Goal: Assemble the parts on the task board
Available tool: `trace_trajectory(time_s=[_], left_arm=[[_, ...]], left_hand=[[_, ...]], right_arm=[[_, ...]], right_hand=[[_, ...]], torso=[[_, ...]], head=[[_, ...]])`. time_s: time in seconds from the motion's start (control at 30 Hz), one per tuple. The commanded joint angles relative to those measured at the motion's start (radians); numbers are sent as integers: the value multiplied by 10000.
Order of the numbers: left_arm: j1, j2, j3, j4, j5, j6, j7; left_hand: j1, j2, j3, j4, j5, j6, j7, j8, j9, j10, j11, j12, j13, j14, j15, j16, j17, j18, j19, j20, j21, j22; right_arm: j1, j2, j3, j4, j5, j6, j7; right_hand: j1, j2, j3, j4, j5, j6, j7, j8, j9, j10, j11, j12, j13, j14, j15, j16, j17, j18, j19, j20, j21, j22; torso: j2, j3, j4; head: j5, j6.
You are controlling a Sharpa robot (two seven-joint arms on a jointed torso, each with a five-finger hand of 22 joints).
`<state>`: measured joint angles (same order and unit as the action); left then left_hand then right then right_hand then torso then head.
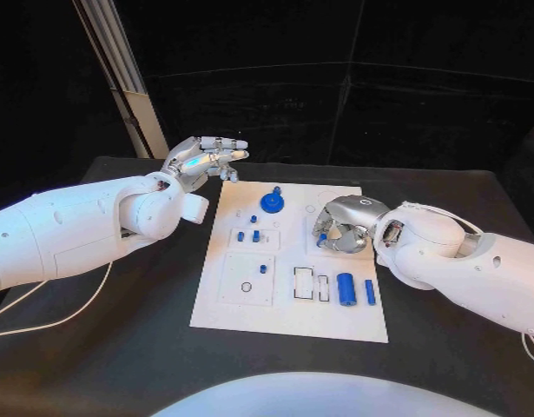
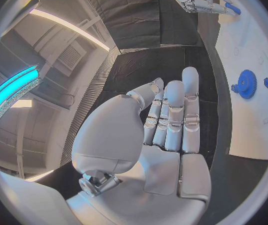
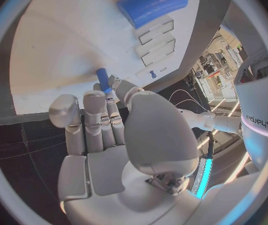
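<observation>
White rectangular task board (image 1: pixel 342 326) flat on black worktop (image 1: pixel 91 365), long axis running away from the robot. Recessed pockets on the board: black-outlined rectangular slots (image 1: pixel 306 282) near the front, nothing seen inside; beside them a thick blue cylinder (image 1: pixel 346 288) and a thin blue rod (image 1: pixel 371 292), both lying on the board surface. Raised square plate (image 1: pixel 248 280) at front left carrying a small dark ring (image 1: pixel 247 287). Further back, short blue pegs (image 1: pixel 255 235) standing in a block. Blue toothed gear (image 1: pixel 274 203) at the far end, small blue piece just behind it.

Right hand (image 1: pixel 342 228) over the board's right-hand middle, fingers curled, pinching a small blue pin (image 3: pixel 103 78) at the fingertips; pin tip close above the white surface.

Left hand (image 1: pixel 199 159) off the board, beyond its far-left corner, fingers straight and together, holding nothing.

Bare worktop either side of the board and along its front edge.
</observation>
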<state>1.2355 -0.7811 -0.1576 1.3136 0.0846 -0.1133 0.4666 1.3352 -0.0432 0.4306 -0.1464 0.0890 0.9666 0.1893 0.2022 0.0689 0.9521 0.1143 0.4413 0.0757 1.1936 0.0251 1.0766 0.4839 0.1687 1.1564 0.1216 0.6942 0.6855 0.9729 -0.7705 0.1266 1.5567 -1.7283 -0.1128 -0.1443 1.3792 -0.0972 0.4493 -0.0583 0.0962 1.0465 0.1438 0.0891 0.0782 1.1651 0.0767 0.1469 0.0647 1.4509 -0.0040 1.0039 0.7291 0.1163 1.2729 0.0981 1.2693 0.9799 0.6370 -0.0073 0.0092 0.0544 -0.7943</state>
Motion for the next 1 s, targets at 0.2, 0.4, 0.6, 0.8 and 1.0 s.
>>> trace_trajectory(time_s=[0.2, 0.4, 0.6, 0.8, 1.0], left_arm=[[18, -8, 9, 0, 27, 137, -24], [19, -21, 9, 1, 27, 145, -58], [19, -24, 9, 4, 27, 155, -81], [19, -25, 9, 3, 27, 158, -85], [19, -27, 9, 1, 27, 155, -90]], left_hand=[[-22, 119, -31, -34, 15, -64, -7, 60, -9, -97, 23, 76, -19, -42, 6, -9, -41, 143, -68, 7, -52, -16], [-47, 111, -46, -29, 9, -83, -1, 63, -11, -133, 33, 84, -23, -49, 13, -9, -51, 140, -70, 13, -56, -17], [-61, 109, -54, -25, 7, -99, 1, 62, -13, -157, 38, 88, -26, -29, 18, 20, 0, 140, -68, 16, -58, -18], [-65, 108, -56, -24, 7, -104, 2, 63, -14, -166, 39, 90, -27, -30, 20, 19, -7, 140, -67, 17, -58, -19], [-76, 108, -63, -22, 6, -120, 6, 64, -15, -200, 45, 93, -31, -30, 24, 24, -10, 139, -65, 21, -60, -20]], right_arm=[[11, 31, 1, 0, -293, -21, -33], [11, 37, 1, 5, -353, 89, -91], [10, 42, 1, 22, -369, 165, -104], [10, 47, 1, 33, -373, 159, -90], [10, 51, 1, 42, -374, 130, -74]], right_hand=[[-104, -77, 130, -4, -78, 51, 13, -50, -25, 10, 24, -112, -15, -28, -25, -19, -79, 1, 21, 7, 41, -22], [-129, -180, 190, -31, -90, -50, 63, -141, -62, -58, 67, -205, -19, -53, 2, -50, -134, 1, 5, 18, 38, -30], [-232, -336, 227, -22, -107, -222, 118, -241, -101, -185, 132, -335, -17, -72, 55, -67, -179, 4, -24, 58, 27, -53], [-290, -368, 228, 7, -110, -257, 131, -247, -104, -203, 144, -362, -13, -73, 66, -57, -173, 3, -25, 72, 30, -46], [-304, -345, 249, 26, -102, -252, 133, -239, -100, -174, 141, -356, -5, -72, 67, -50, -169, 3, -25, 78, 32, -45]], torso=[[5, -3, 6], [1, -4, 6], [0, 0, -6], [4, 1, 0], [7, 2, 5]], head=[[-5, -7], [-4, -19], [6, -34], [1, -35], [2, -46]])
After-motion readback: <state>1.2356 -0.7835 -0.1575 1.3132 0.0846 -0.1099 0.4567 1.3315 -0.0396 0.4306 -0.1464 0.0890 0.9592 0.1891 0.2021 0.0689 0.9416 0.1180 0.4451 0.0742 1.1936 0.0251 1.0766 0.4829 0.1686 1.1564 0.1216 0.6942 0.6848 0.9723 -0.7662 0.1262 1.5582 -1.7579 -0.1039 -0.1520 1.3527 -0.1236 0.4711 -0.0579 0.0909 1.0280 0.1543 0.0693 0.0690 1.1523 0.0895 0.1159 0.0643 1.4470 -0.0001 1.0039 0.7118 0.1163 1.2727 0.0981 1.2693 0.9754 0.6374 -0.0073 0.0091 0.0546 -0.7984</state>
